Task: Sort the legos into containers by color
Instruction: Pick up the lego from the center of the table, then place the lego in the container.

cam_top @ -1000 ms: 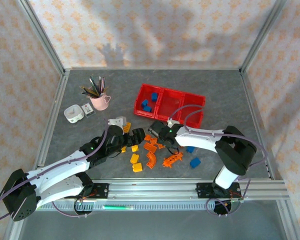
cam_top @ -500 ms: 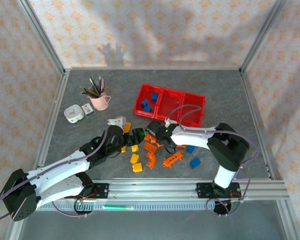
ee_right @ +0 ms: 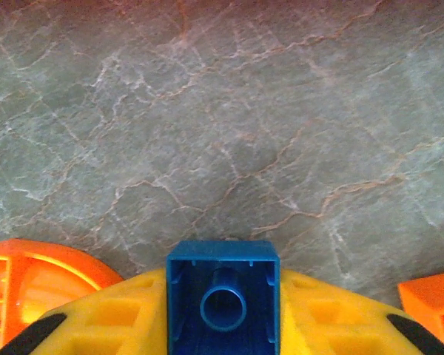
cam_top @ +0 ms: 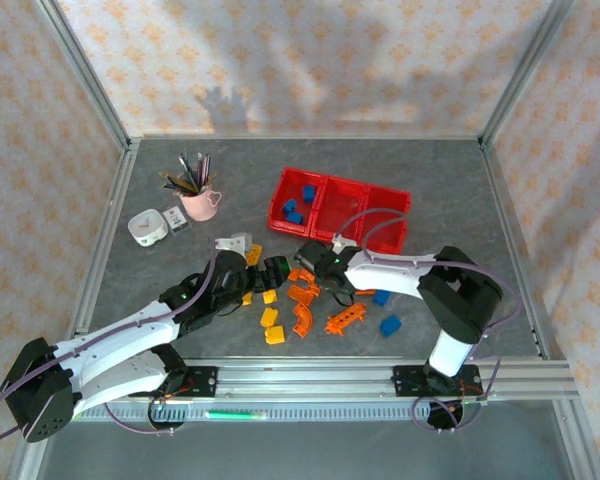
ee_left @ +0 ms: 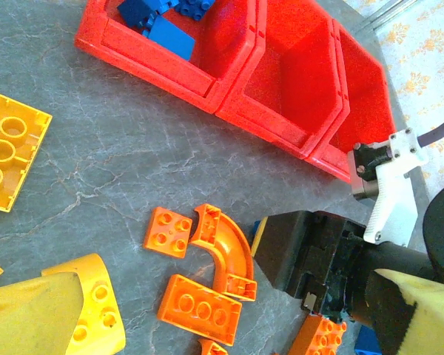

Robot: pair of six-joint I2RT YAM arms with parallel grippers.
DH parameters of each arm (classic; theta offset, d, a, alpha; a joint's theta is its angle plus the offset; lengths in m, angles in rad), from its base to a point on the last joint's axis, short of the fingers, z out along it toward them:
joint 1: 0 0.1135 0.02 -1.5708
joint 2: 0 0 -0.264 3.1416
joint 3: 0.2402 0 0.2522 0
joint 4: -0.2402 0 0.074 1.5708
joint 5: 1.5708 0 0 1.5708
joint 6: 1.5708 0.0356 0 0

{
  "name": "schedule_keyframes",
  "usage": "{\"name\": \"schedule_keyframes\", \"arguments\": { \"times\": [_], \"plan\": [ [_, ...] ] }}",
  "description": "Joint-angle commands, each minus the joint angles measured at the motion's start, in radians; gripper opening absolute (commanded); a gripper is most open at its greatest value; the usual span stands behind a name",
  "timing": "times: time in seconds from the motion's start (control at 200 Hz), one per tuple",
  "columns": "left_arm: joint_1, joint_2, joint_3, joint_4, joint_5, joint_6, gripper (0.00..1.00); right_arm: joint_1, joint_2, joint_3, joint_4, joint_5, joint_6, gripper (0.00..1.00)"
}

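Right gripper [ee_right: 223, 310] pinching a small blue brick [ee_right: 222, 275], left one gaping over the scattered legos.
Far left on the grey table [cam_top: 450, 190] stands a pink cup of pens [cam_top: 200, 201] with a small white box [cam_top: 147, 227] just beside it. Nearer, the left gripper [cam_top: 263, 268] hangs above the pile with its yellow fingers [ee_left: 37, 314] spread wide and nothing between them; a yellow brick [ee_left: 96, 303] lies against the left one. Orange arches [cam_top: 302, 318] and yellow blocks [cam_top: 270, 318] lie loose between the two arms. The right gripper sits low at the right of the pile, its pads closed on the blue brick, which is tipped with its hollow underside facing the wrist camera. Beyond, just right of centre, the red bins [ee_left: 281, 126] sit in a row, the left one holding blue bricks [cam_top: 298, 205]. Two more blue pieces [cam_top: 390, 325] lie near the right arm.
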Motion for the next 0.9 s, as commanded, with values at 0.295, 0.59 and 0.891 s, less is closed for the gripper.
{"name": "schedule_keyframes", "arguments": {
  "times": [0.295,0.59,0.891],
  "plan": [
    [0.005,-0.035,0.041,-0.062,-0.091,0.026,0.99,-0.062,-0.072,0.140,-0.018,0.053,-0.177,0.33],
    [0.134,-0.030,0.065,-0.024,-0.036,0.059,0.99,-0.138,0.121,0.439,0.041,0.032,-0.366,0.34],
    [0.216,0.044,0.087,0.034,-0.005,0.092,0.99,-0.210,0.375,0.741,0.032,-0.002,-0.478,0.38]
  ]
}}
